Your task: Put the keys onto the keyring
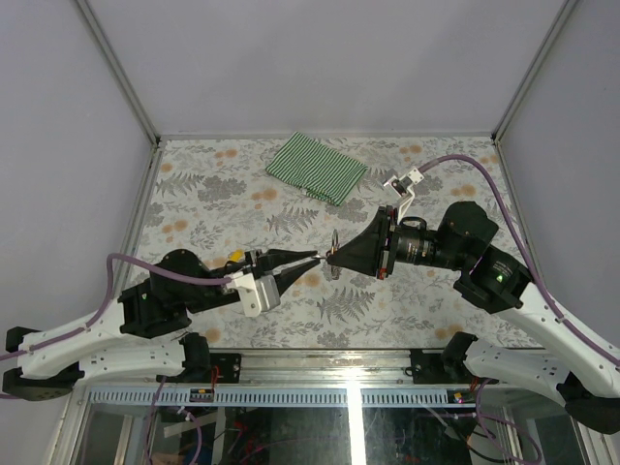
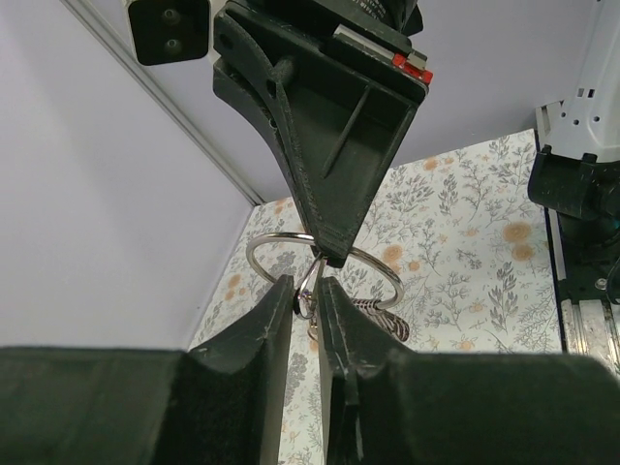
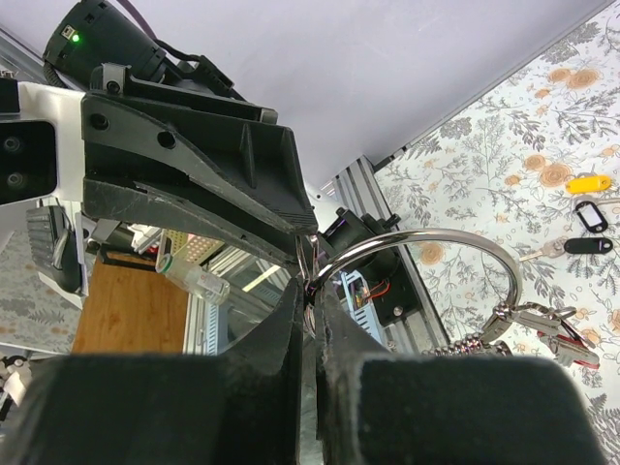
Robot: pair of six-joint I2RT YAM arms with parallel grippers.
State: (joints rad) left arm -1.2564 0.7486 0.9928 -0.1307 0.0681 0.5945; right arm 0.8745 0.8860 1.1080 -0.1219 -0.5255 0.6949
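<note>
Floral table [image 1: 213,203] below; right claw [image 3: 310,300] clamps keyring [image 3: 436,232], left claw [image 2: 305,291] narrow, perhaps touching.

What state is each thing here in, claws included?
Left gripper: part open around a small ring of the keyring.
Right gripper: shut on its big ring.
Keyring: held up between both grippers.
Yellow-tag key: loose on the table.
Black-tag key: loose on the table.
Cloth: folded, lying flat.
</note>
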